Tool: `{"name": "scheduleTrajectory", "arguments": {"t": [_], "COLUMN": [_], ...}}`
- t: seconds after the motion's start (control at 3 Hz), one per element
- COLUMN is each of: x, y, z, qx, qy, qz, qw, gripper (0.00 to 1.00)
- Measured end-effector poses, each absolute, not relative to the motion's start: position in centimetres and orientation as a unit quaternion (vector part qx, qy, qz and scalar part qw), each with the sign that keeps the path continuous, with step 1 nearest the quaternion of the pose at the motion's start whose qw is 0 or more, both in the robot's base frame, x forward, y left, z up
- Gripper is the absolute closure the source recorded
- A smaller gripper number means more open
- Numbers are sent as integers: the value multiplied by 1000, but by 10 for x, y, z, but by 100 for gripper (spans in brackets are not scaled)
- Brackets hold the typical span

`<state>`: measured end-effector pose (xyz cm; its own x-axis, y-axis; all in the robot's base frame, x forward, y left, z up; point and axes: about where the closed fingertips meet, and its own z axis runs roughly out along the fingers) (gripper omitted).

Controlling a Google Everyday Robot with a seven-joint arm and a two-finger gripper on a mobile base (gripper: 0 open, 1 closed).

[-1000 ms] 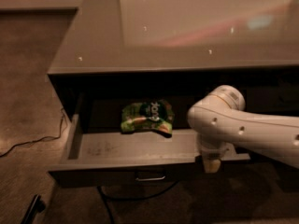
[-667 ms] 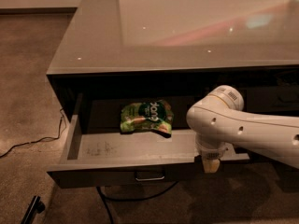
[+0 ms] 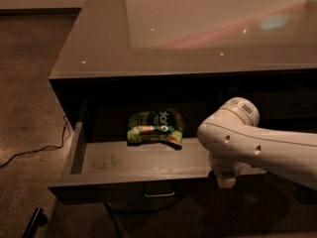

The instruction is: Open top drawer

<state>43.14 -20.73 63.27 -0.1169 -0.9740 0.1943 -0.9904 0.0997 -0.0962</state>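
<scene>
The top drawer (image 3: 111, 161) of a dark grey cabinet stands pulled out, showing a scuffed lighter grey floor. Its flat front carries a small centre pull (image 3: 159, 193). My white arm comes in from the right and bends down over the drawer's right part. The gripper (image 3: 226, 181) hangs at the top edge of the drawer front, right of the pull. Part of the drawer's right side is hidden by the arm.
A green snack bag (image 3: 155, 128) lies at the back middle of the drawer. The glossy cabinet top (image 3: 198, 29) overhangs it. A cable (image 3: 29, 150) trails on the floor at the left, and a dark bar (image 3: 35, 222) lies at the bottom left.
The drawer has slid out slightly further toward the camera, and my arm has moved with it by the same small amount.
</scene>
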Motion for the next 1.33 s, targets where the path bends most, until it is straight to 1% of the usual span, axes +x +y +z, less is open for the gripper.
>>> {"name": "scheduleTrajectory", "arguments": {"t": [0.33, 1.33], "x": [431, 431], "y": [-207, -207], "z": [633, 633], "qx": [663, 663], "qy": [-740, -740], "qz": [101, 101], "qw": [41, 41], "gripper": [82, 12]}}
